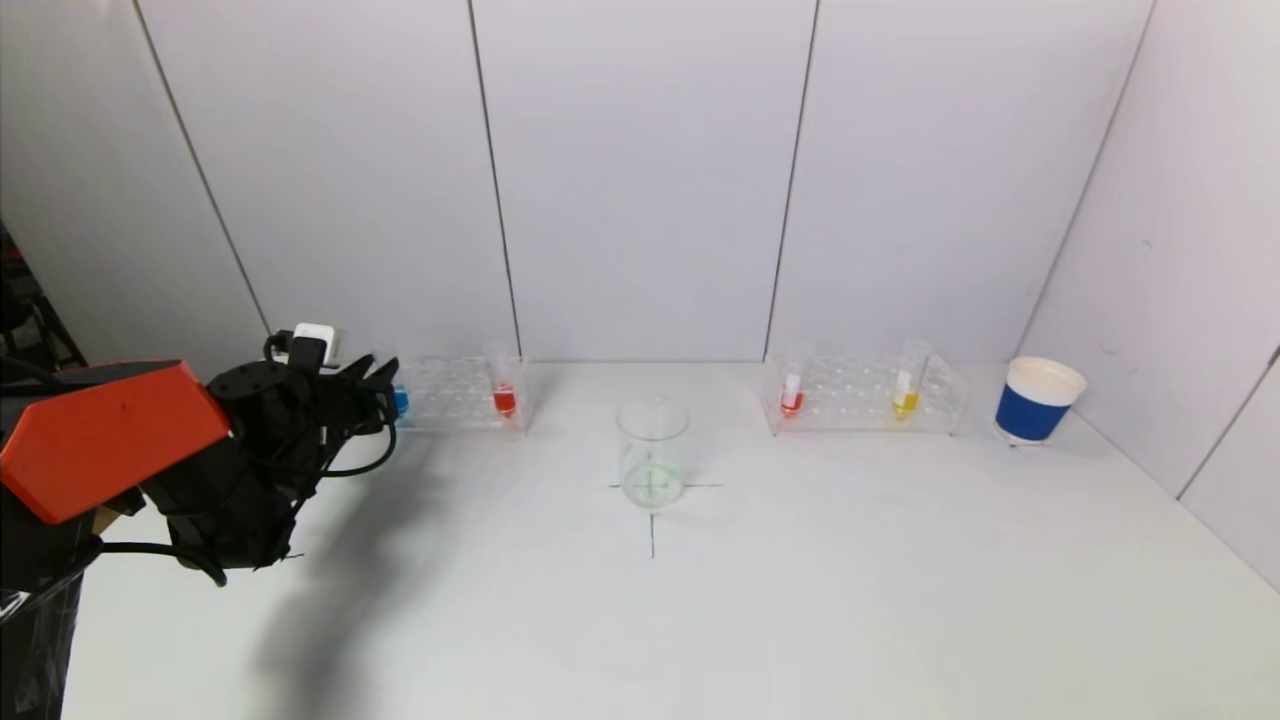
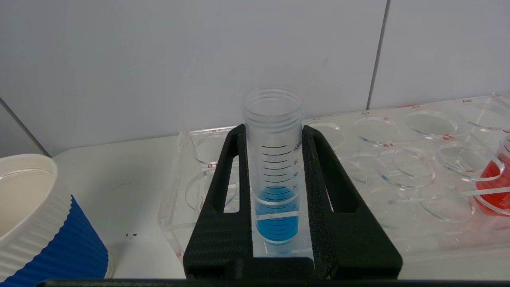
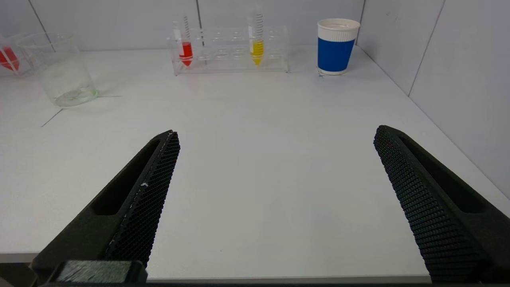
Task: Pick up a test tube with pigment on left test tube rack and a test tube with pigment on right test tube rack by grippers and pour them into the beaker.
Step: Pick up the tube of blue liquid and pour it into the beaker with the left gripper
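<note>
My left gripper (image 1: 385,388) is at the left end of the clear left rack (image 1: 450,395). In the left wrist view its jaws (image 2: 274,131) are shut on the test tube with blue pigment (image 2: 275,159), which stands upright in its rack hole (image 1: 400,400). A tube with red pigment (image 1: 504,395) stands at the rack's other end. The right rack (image 1: 860,395) holds a red tube (image 1: 792,392) and a yellow tube (image 1: 906,392). The glass beaker (image 1: 653,452) stands mid-table between the racks. My right gripper (image 3: 275,133) is open and empty over the table's front edge, outside the head view.
A blue-and-white paper cup (image 1: 1036,400) stands right of the right rack near the side wall. A second such cup (image 2: 36,223) stands left of the left rack, close to my left gripper. White wall panels run right behind both racks.
</note>
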Controlling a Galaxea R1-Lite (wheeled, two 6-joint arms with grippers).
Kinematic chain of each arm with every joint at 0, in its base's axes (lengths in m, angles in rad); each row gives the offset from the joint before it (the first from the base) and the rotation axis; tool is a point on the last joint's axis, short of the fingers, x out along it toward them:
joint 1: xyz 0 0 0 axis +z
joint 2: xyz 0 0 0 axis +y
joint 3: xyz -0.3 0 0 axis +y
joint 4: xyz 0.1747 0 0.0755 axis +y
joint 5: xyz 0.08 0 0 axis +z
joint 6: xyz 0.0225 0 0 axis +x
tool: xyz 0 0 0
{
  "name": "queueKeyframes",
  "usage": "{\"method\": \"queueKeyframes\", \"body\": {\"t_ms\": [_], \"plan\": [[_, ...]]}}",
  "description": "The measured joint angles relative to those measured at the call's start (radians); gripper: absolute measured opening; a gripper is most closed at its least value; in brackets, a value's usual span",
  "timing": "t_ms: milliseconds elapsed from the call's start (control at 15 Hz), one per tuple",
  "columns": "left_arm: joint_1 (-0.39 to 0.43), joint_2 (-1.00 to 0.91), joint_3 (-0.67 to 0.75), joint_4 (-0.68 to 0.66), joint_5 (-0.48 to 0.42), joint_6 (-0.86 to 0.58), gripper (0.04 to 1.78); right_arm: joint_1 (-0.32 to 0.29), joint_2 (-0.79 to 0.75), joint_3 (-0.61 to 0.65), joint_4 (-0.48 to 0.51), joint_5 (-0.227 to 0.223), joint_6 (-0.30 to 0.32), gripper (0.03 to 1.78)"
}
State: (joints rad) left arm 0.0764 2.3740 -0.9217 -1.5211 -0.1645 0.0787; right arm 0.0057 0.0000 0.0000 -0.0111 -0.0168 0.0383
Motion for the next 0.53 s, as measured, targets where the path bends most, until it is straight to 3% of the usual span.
{"method": "queueKeyframes", "body": {"t_ms": [533], "plan": [[0.000,-0.006,0.001,0.000,0.001,0.000,0.41,0.000,0.000,0.000,0.000,0.000,0.000,1.77]]}}
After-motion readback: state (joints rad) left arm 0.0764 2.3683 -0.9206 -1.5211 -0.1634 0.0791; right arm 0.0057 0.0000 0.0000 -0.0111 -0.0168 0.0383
